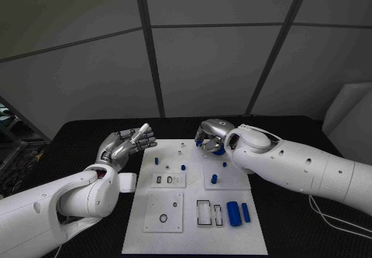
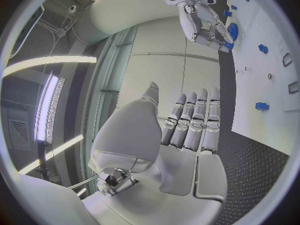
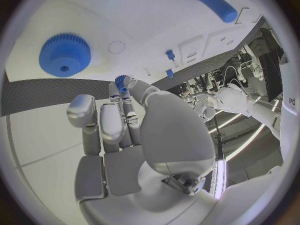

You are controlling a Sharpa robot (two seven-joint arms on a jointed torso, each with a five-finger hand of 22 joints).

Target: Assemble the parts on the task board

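Observation:
The white task board (image 1: 194,236) lies in the middle of the black table. My right hand (image 1: 213,135) hovers over the board's far edge, and a small blue gear (image 3: 122,80) is pinched between its thumb and a fingertip. A larger blue gear (image 3: 64,54) sits on the board just to the right of those fingers (image 2: 232,31). My left hand (image 1: 128,144) is raised beside the board's far left corner, fingers straight and together, holding nothing. Two blue cylinders (image 1: 234,213) lie at the board's near right, and short blue pegs (image 1: 214,179) stand mid-board.
Two raised white sub-plates (image 1: 164,212) with holes and slots occupy the board's left half. Empty rectangular slots (image 1: 204,212) lie beside the cylinders. A white cable (image 1: 329,215) runs across the table at the right, under my right arm.

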